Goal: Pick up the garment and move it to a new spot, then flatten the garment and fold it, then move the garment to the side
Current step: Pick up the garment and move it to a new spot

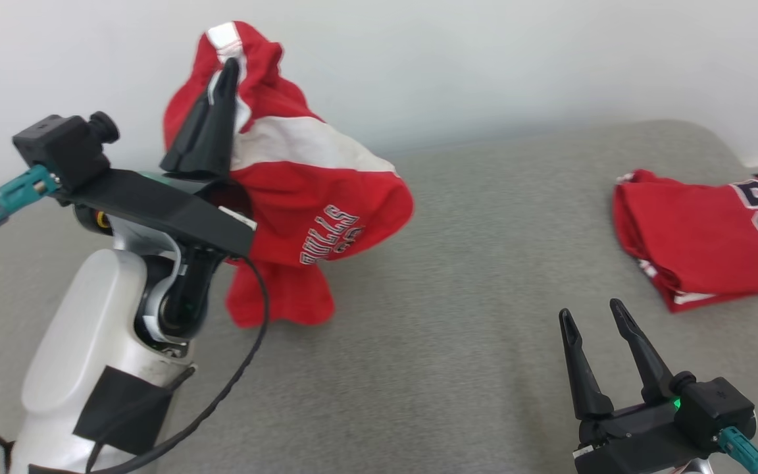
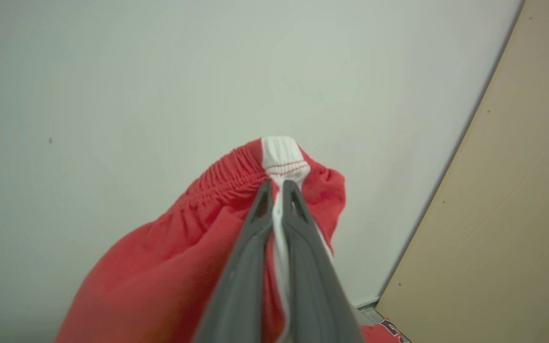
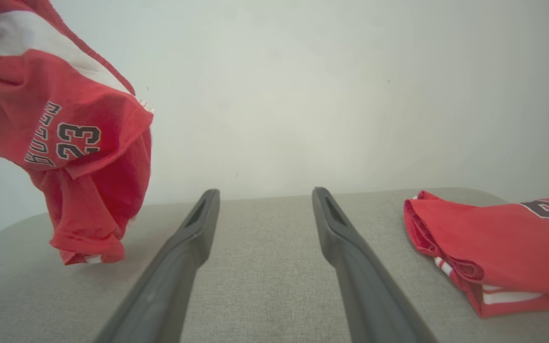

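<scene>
Grey fabric surface (image 1: 471, 263): folded red jersey (image 1: 701, 243) at right. Left gripper (image 1: 229, 66) pinches red Bulls shorts (image 1: 313, 178) aloft. Right gripper (image 1: 590, 309): jaws spread wide.

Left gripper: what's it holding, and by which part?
The left gripper pinches the red garment at the white stripe on its elastic waistband. Right gripper holds nothing.

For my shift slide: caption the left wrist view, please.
Left hand shut on the white waistband stripe of the red garment, held up before a pale wall.
</scene>
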`<state>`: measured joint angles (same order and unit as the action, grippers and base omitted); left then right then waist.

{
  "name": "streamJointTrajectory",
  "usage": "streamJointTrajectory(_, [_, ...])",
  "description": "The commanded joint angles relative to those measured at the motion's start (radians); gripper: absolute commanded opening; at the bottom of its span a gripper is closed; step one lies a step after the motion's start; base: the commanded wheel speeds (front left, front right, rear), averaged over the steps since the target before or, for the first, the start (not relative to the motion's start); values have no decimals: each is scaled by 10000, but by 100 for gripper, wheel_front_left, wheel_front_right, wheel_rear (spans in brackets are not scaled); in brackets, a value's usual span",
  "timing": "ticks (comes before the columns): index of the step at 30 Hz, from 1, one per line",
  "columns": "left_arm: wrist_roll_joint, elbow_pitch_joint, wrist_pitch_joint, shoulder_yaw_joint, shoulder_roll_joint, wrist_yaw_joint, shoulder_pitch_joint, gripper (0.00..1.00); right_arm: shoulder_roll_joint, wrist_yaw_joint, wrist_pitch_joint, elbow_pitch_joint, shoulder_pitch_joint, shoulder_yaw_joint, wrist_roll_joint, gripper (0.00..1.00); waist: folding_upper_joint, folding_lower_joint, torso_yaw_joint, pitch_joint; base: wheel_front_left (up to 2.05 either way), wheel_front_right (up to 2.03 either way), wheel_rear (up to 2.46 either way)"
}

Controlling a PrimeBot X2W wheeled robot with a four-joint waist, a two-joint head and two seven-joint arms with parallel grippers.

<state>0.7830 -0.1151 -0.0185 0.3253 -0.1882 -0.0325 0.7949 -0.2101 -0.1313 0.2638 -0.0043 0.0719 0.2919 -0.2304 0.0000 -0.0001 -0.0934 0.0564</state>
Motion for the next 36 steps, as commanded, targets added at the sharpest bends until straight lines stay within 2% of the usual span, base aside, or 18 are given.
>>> streamJointTrajectory(1, [217, 137, 17, 33, 108, 18, -155, 0, 23, 11, -3, 14, -91, 27, -71, 100, 0, 1, -840, -332, 0, 0, 0])
streamJointTrajectory(6, [-79, 287, 88, 434, 170, -125, -481, 0, 85, 11, -1, -24, -130, 7, -93, 100, 0, 1, -1368, -335, 0, 0, 0])
streamJointTrajectory(13, [-481, -338, -249, 1022, 340, -208, -1431, 0, 103, 11, -1, -76, -174, -65, -122, 100, 0, 1, -1485, -10, 0, 0, 0])
streamJointTrajectory(18, [-536, -1229, -644, 1258, 568, -146, -1858, 0, 103, 11, -1, -119, -16, -11, -91, 100, 0, 1, -1379, 376, 0, 0, 0])
streamJointTrajectory(24, [-364, -3104, -1447, 1476, 996, 103, -2108, 0, 44, 11, -1, -137, 346, 76, -34, 100, 0, 1, -1201, 975, 0, 0, 0])
streamJointTrajectory(32, [-551, -4678, -2067, 1802, 1208, 250, -1927, 0, 29, 11, -1, 15, 377, 236, -12, 100, 0, 1, -1003, 871, 0, 0, 0])
streamJointTrajectory(33, [-590, -4791, -2143, 1827, 1210, 294, -1911, 16, 27, 11, -1, 44, 371, 272, -28, 100, 0, 1, -970, 805, 0, 0, 0])
streamJointTrajectory(34, [-622, -4851, -2206, 1841, 1223, 296, -1905, 50, 22, 11, -1, 68, 356, 287, -49, 100, 0, 1, -925, 729, 0, 0, 0])
streamJointTrajectory(35, [-651, -4866, -2272, 1841, 1241, 318, -1890, 100, 21, 11, -1, 91, 338, 323, -70, 100, 0, 1, -882, 661, 0, 0, 0])
streamJointTrajectory(36, [-687, -4858, -2326, 1867, 1259, 364, -1896, 100, 9, 11, -1, 115, 308, 354, -91, 100, 0, 1, -814, 564, 0, 0, 0])
